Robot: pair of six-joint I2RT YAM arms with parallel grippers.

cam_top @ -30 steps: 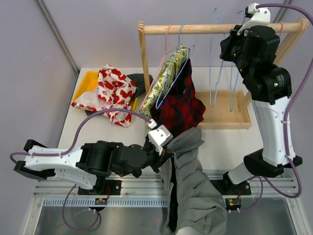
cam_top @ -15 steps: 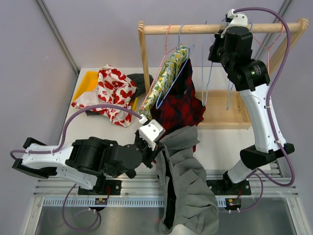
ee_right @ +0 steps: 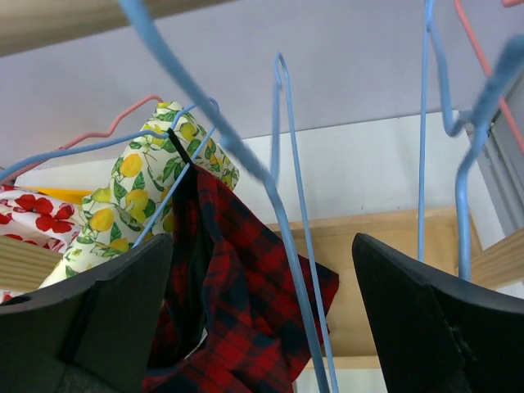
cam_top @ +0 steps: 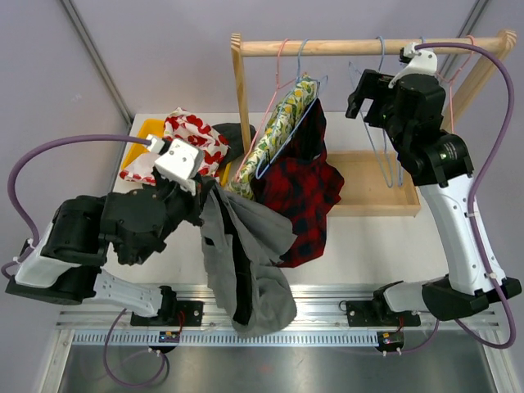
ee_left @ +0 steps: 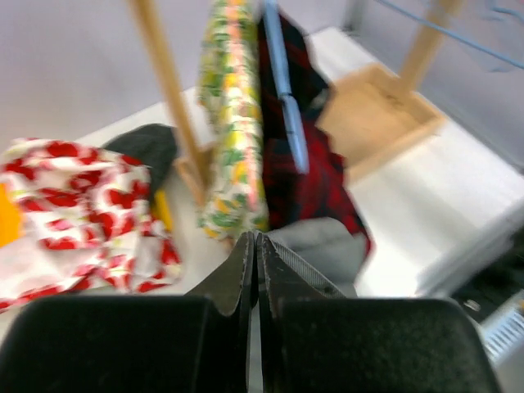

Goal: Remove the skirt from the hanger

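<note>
Under left tool, grey skirt hanging, top edge pinched in jaws.

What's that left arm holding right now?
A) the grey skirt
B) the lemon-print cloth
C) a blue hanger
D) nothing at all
A: the grey skirt hangs down from the left fingers, which are pressed shut on its fabric.

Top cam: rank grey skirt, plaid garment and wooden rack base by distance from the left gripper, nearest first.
1. grey skirt: pinched in the left gripper, draping toward the near edge.
2. plaid garment: centre, hanging to the gripper's right.
3. wooden rack base: farthest, on the right side of the table.
</note>
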